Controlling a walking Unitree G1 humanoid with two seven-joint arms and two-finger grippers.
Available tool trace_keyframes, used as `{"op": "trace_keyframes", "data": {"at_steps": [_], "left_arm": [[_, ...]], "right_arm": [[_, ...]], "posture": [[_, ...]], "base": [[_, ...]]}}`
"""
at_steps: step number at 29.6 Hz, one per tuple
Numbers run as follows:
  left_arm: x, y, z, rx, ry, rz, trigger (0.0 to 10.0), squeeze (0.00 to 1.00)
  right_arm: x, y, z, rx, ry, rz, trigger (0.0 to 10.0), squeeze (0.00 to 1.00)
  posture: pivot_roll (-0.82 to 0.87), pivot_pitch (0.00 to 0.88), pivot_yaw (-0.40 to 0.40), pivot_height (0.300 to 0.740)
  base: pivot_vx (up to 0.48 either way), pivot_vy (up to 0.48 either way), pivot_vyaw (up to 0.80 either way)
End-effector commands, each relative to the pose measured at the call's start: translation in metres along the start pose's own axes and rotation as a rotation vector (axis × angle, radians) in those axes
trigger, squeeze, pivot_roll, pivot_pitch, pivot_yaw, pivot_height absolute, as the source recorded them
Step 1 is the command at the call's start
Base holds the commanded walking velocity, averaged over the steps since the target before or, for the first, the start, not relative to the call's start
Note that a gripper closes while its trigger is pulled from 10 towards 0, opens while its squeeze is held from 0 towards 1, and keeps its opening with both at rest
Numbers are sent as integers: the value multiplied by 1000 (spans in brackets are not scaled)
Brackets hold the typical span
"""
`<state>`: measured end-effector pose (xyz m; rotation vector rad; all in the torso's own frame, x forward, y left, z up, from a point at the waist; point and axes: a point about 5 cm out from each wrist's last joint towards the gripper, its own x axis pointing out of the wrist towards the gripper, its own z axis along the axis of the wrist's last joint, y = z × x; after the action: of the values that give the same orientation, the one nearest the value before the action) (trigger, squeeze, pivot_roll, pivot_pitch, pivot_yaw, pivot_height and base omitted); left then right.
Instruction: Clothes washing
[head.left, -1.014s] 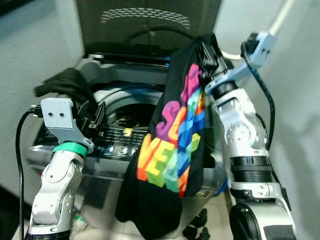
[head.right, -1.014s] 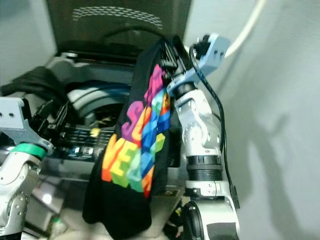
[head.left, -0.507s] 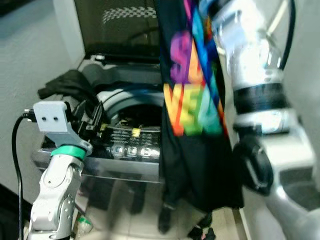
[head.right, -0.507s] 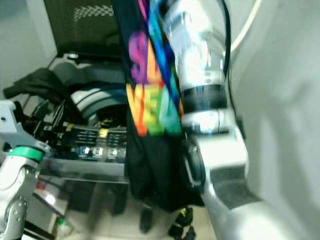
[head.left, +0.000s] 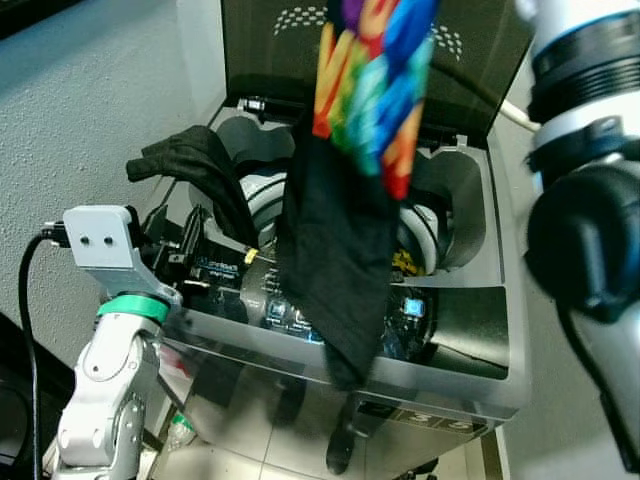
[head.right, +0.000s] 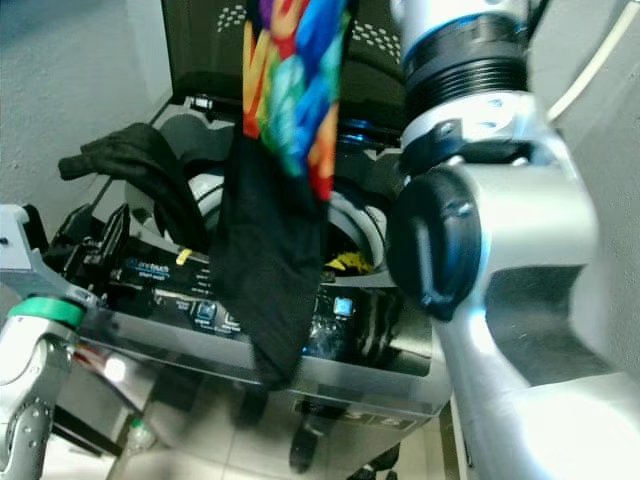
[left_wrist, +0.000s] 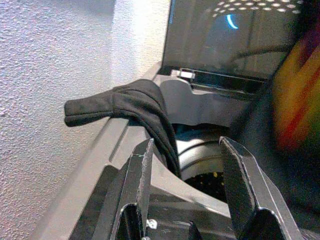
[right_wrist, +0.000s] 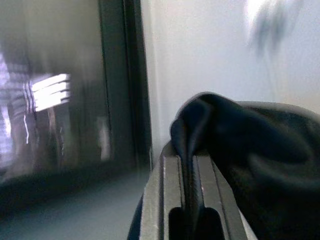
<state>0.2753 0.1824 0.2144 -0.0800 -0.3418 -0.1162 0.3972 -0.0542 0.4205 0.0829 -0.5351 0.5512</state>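
The right gripper (right_wrist: 189, 200) pinches the black T-shirt with a rainbow-coloured print (head.left: 345, 240) between its closed fingers. The shirt's top is cut off by the frame, and its hem hangs over the open top-loading grey washing machine (head.left: 470, 340), hiding much of the drum. The left gripper (left_wrist: 187, 190) (fingers apart, empty) is near the machine's left front corner. A dark garment (head.left: 195, 160), perhaps a sock, drapes over the left rim.

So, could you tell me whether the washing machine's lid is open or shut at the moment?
Open. The lid stands upright behind the washing machine, the drum is exposed, and a black garment hangs over its rim.
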Motion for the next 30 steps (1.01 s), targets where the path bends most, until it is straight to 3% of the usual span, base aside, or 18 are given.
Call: {"op": "trace_keyframes", "data": {"at_steps": [1,2,3,4,5,6,8,11,14,17,22,23,25,26,30], "left_arm": [[-2,-2,-1,18,13,-14,10000,0],[-2,-4,-1,23,21,-30,10000,0],[-2,-4,-1,23,21,-30,10000,0],[-4,-8,-3,42,56,-85,10000,0],[-4,-8,-3,42,56,-85,10000,0],[-7,-15,-4,56,87,-175,10000,0],[-7,-15,-4,56,87,-175,10000,0],[-14,-34,-2,80,173,-419,10000,0],[-14,-37,0,74,185,-463,10000,0],[-11,-40,5,76,215,-532,10000,0],[-10,-38,8,76,220,-539,10000,0],[-8,-36,10,85,211,-533,10000,0],[-8,-35,11,92,208,-530,10000,0],[-7,-34,12,100,205,-526,10000,0],[-6,-32,13,108,202,-514,10000,0]], "right_arm": [[-1,3,-10,-57,61,22,10000,0],[-9,6,-40,-122,162,42,10000,0],[-9,6,-40,-122,162,42,10000,0],[-20,4,-67,-161,258,48,10000,0],[-20,4,-67,-161,258,48,10000,0],[-29,0,-84,-173,321,49,10000,0],[-29,0,-84,-173,321,49,10000,0],[-42,-16,-98,-248,422,39,10000,0],[-45,-22,-98,-272,455,41,10000,0],[-52,-28,-101,-335,602,192,10000,0],[-53,-28,-97,-350,644,291,10000,0],[-51,-25,-91,-304,637,362,10000,318],[-50,-23,-87,-271,628,410,10000,318],[-49,-20,-82,-219,609,460,10000,1000],[-48,-17,-73,-163,581,543,10000,1000]], "posture": [[172,39,-6,740],[172,39,-6,740],[172,39,-6,740],[177,51,-2,740],[177,51,-2,740],[177,51,-2,740],[177,51,-2,740],[171,59,20,740],[171,59,20,740],[166,55,37,740],[164,52,41,740],[164,52,41,740],[164,52,41,740],[165,45,48,740],[166,40,47,740]], "base": [[0,0,0],[0,0,0],[0,0,0],[0,0,0],[0,0,0],[0,0,0],[0,0,0],[0,0,0],[0,0,0],[0,0,0],[0,0,0],[0,0,0],[0,0,0],[0,0,0],[0,0,0]]}}
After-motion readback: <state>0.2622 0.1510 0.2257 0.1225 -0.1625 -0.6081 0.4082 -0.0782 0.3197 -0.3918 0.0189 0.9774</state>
